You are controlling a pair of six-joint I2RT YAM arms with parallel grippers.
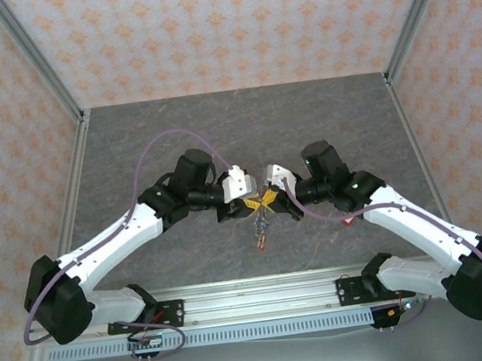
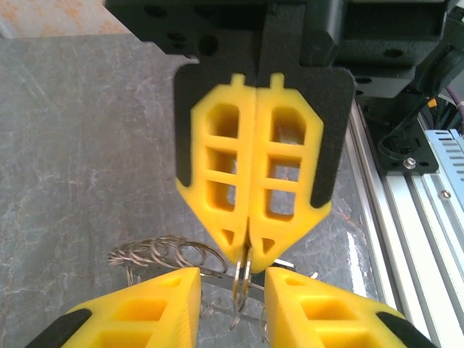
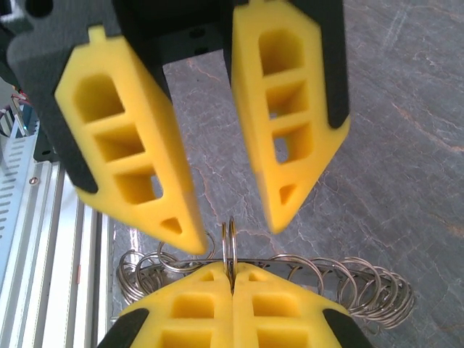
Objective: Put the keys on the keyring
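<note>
Right pincer (image 3: 232, 279): closed, its two yellow fingers pressed together on a thin upright loop of the keyring (image 3: 341, 286). This grip presents the loop on edge, so it can be reached from the opposite side. The rest of the keyring, a run of wire coils, extends sideways just behind the fingertips, to both sides.

Left pincer (image 3: 235, 230): directly opposite, tip to tip with the right one, fingers apart. The top of the clamped loop stands in the gap between them, and no contact is visible. Judged purpose: to work on the loop while the right pincer steadies it.

Keys (image 1: 261, 232): a small bunch just beneath the meeting pincers, over the table (image 1: 173, 127). They hang from the keyring.

Count: two pincers, four fingers, one keyring. The keys are too small to count.
</note>
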